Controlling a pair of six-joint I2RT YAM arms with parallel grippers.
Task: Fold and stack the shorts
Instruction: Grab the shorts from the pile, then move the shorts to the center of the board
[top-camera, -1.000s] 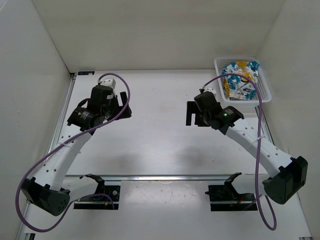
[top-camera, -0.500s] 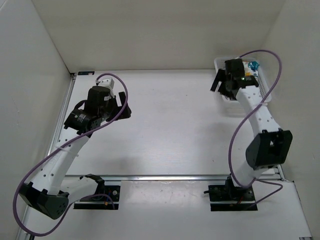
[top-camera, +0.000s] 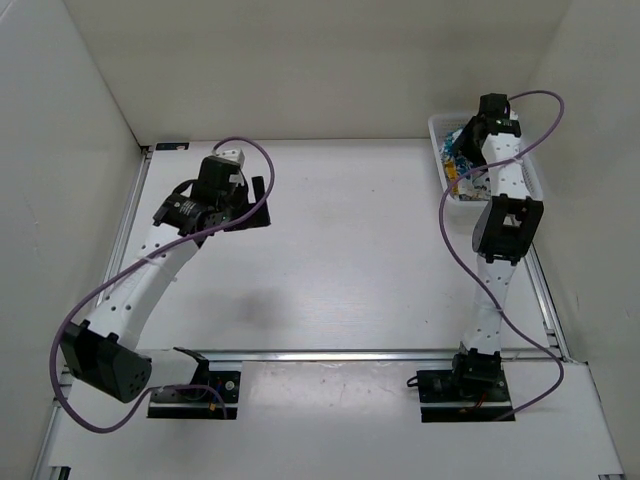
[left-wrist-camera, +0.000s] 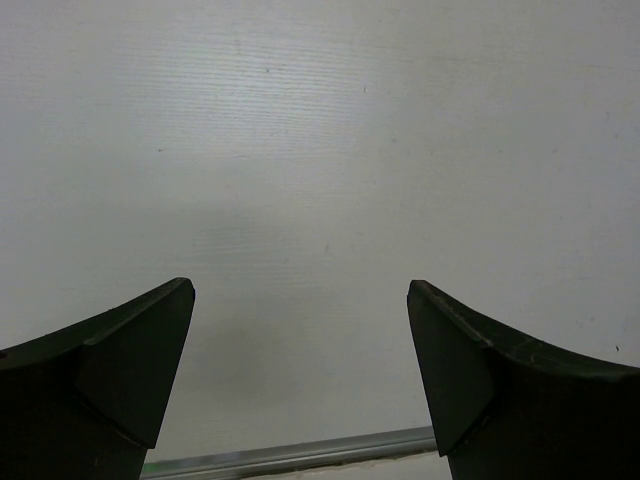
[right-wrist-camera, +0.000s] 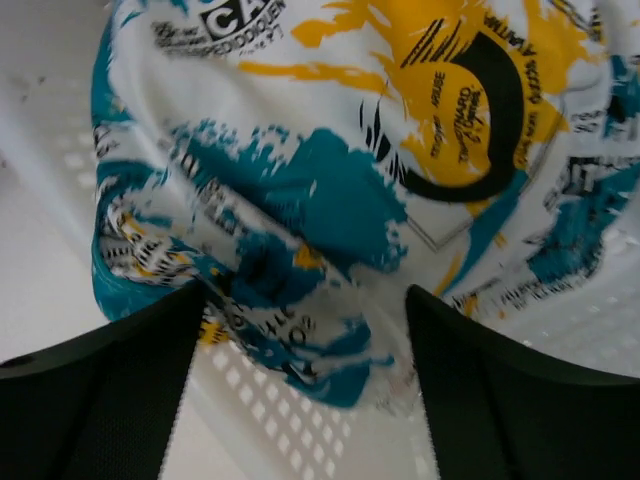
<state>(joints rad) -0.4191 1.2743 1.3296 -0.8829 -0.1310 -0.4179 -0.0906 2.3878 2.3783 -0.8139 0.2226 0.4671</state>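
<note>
The shorts (right-wrist-camera: 330, 130), white with teal, yellow-orange and black print, lie crumpled in the white mesh basket (top-camera: 436, 140) at the far right corner; part of the shorts (top-camera: 457, 160) shows beside my right arm. My right gripper (right-wrist-camera: 305, 295) reaches down into the basket, open, with a fold of the printed fabric between its fingers (right-wrist-camera: 120, 380) but not pinched. My left gripper (top-camera: 258, 205) hangs open over the bare table on the left, and in the left wrist view the left gripper (left-wrist-camera: 300, 290) has nothing between its jaws.
The basket's mesh floor (right-wrist-camera: 290, 420) shows under the fabric. White walls close the table at the back and both sides. A metal rail (top-camera: 350, 353) runs across the near side, in front of the arm bases.
My right arm has swung from mid-table up to the far right and dropped into the basket over the shorts, its jaws narrowing slightly. My left gripper has drifted a little right and farther back.
</note>
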